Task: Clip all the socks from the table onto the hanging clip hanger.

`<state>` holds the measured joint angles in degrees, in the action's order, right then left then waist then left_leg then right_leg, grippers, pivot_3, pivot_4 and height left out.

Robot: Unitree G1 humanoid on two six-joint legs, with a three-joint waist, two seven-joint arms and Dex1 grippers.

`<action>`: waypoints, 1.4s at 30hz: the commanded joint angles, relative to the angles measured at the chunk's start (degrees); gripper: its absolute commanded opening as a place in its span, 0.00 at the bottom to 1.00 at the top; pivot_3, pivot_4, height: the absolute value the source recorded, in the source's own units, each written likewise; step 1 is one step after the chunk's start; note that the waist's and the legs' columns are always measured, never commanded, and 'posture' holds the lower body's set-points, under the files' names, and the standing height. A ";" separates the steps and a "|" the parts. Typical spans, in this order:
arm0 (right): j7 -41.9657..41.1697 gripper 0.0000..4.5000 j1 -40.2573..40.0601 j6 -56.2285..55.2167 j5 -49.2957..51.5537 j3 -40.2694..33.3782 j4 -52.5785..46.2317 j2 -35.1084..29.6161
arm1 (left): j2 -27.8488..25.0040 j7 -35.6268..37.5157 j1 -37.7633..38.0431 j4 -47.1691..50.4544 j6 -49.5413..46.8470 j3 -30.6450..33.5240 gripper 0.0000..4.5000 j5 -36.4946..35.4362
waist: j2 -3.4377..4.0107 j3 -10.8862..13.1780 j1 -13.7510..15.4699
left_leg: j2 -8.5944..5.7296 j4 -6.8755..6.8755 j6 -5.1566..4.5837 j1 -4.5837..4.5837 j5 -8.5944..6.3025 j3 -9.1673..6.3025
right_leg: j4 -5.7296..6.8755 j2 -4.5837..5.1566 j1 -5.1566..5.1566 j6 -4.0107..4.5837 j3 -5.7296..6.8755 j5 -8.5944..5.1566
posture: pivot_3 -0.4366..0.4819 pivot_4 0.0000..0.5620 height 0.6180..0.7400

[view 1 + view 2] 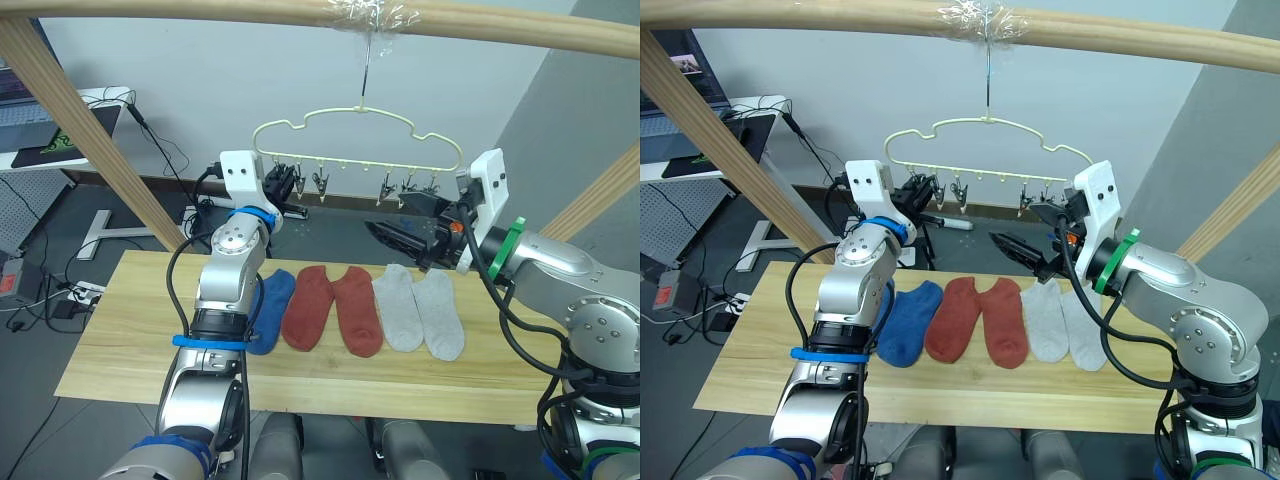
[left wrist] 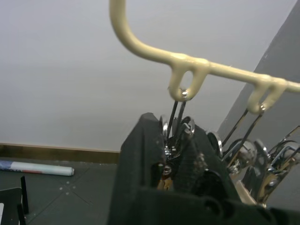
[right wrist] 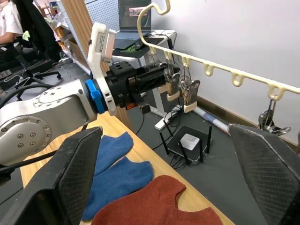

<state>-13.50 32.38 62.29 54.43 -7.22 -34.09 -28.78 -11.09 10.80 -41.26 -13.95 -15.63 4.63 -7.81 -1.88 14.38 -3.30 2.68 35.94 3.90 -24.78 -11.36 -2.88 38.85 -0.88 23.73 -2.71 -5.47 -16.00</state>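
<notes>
On the bench [image 1: 120,340] before me six socks lie in a row: two blue socks [image 3: 115,176] at my left, two rust-red socks [image 1: 332,308] in the middle, two grey socks [image 1: 420,310] at my right. Above its far edge the pale-yellow clip hanger [image 1: 357,128] hangs by its hook from a wooden pole [image 1: 300,12]. My left pincer [image 2: 171,157] is raised at the hanger's left end, its fingers closed on the end clip [image 3: 171,80]. My right pincer [image 3: 164,187] is spread wide and empty, just below the hanger's right end, above the grey socks.
</notes>
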 commanded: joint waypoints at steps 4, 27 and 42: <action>0.46 1.00 -0.16 -0.94 1.49 -1.18 -2.59 -0.53 | -0.22 0.39 -1.27 1.14 1.31 0.44 0.06 -0.12 | 0.00 0.02 0.00 | 0.00 0.00 0.00 0.00 0.00 0.00 | 0.00 0.00 0.00 0.00 0.00 0.00 | 0.39 0.44 1.00; 0.81 1.00 -0.58 -1.02 2.10 -0.94 -2.68 -0.75 | -0.26 1.91 -0.59 2.54 0.83 0.22 0.42 -0.28 | 0.00 0.03 0.00 | 0.00 0.00 0.00 -0.01 0.00 0.00 | 0.00 0.00 0.01 -0.01 0.00 0.00 | 0.39 0.44 1.00; 0.92 1.00 -0.59 -0.99 2.03 -0.78 -2.72 -0.68 | -0.23 1.60 -0.49 2.75 0.91 0.56 0.05 -0.09 | -0.01 0.03 0.00 | 0.00 0.00 0.00 -0.01 0.00 0.00 | 0.00 0.00 0.02 -0.01 0.00 0.00 | 0.39 0.44 1.00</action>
<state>-12.43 31.97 62.29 55.36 -7.21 -34.19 -28.98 -11.13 12.91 -41.20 -13.68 -15.59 4.85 -7.90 -1.89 14.41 -3.30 2.68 35.94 3.90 -24.79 -11.36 -2.87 38.85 -0.88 23.74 -2.72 -5.48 -16.01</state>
